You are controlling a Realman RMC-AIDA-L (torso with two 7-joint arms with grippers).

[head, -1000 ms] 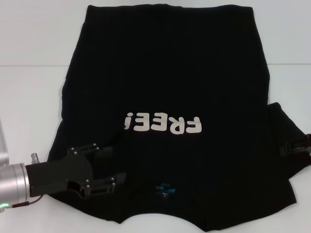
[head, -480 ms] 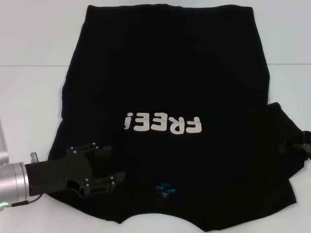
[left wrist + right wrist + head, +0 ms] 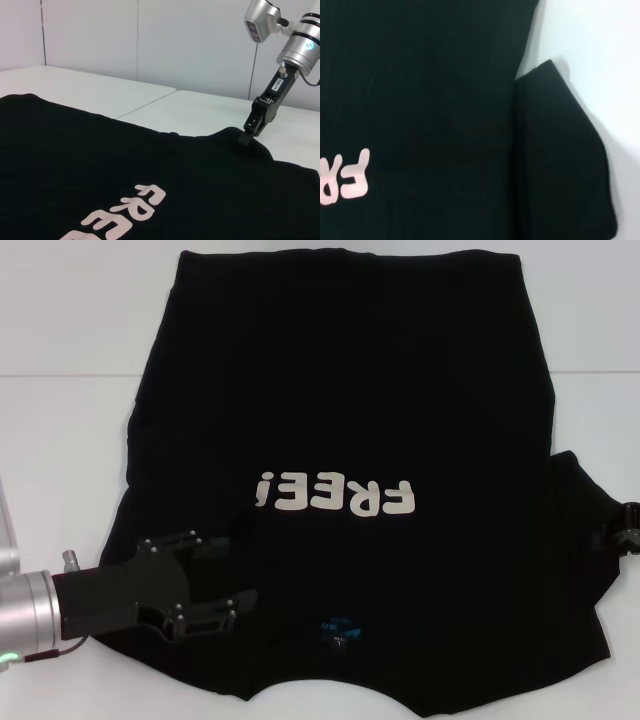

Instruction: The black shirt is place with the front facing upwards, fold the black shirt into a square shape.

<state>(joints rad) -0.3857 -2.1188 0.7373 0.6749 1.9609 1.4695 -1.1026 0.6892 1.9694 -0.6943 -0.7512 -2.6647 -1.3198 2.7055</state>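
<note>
The black shirt [image 3: 340,390] lies spread front up on the white table, its white "FREE!" letters [image 3: 335,495] upside down to me and the blue neck label [image 3: 337,628] near the front edge. My left gripper [image 3: 215,575] lies low over the shirt's near-left shoulder, fingers spread open. Only a tip of my right gripper [image 3: 628,525] shows at the right edge, by the right sleeve [image 3: 585,530]. In the left wrist view the right gripper [image 3: 248,135] touches that sleeve's edge. The right wrist view shows the sleeve [image 3: 560,150] lying flat beside the body.
The white table [image 3: 60,440] shows bare on both sides of the shirt, with a seam line across it behind. A pale wall [image 3: 150,40] stands beyond the table in the left wrist view.
My right gripper has slid to the right, nearly out of the head view. The left gripper has stayed in place. The shirt has not visibly shifted.
</note>
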